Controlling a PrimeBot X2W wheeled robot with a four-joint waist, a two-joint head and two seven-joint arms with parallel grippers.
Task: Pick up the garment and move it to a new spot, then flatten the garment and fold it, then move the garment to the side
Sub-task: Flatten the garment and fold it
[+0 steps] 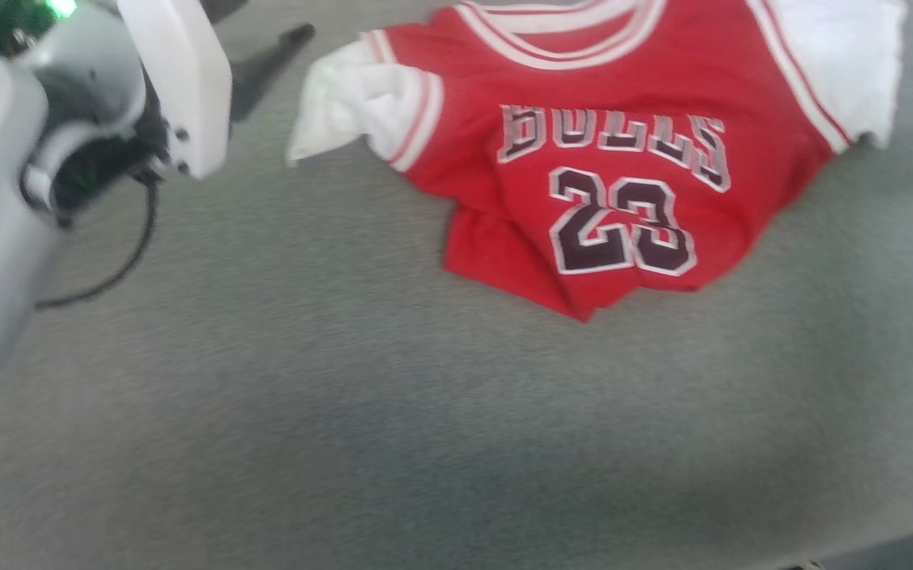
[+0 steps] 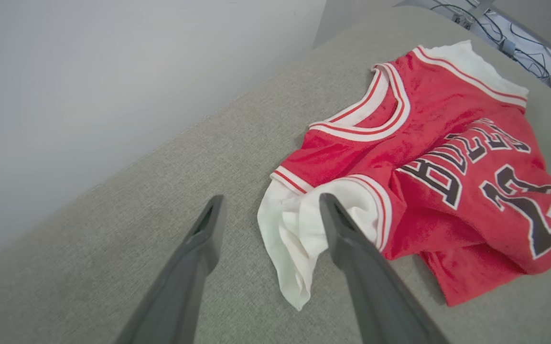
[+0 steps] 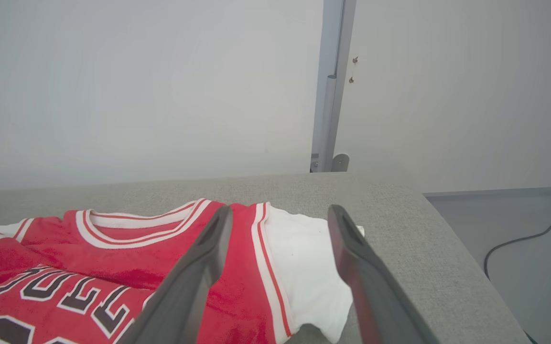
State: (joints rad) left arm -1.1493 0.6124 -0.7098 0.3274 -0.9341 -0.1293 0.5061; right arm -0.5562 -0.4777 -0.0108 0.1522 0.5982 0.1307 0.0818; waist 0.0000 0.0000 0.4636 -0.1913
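head view: bright red mesh jersey with white striped trim (image 1: pixel 614 158) lies rumpled on the far side of the grey fabric bench (image 1: pixel 345 396).
left wrist: left end effector (image 2: pixel 271 200) spread wide, empty, by its turned-out white corner.
right wrist: right end effector (image 3: pixel 280 210) wide, empty, above the other shoulder.
you're likely at flattening; next, pinch both shoulders and draw them apart.

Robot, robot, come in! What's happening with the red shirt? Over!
Left gripper open, empty. Right gripper open, empty. Bright red sports jersey lies rumpled on grey fabric surface, unheld. Nothing blocking it.
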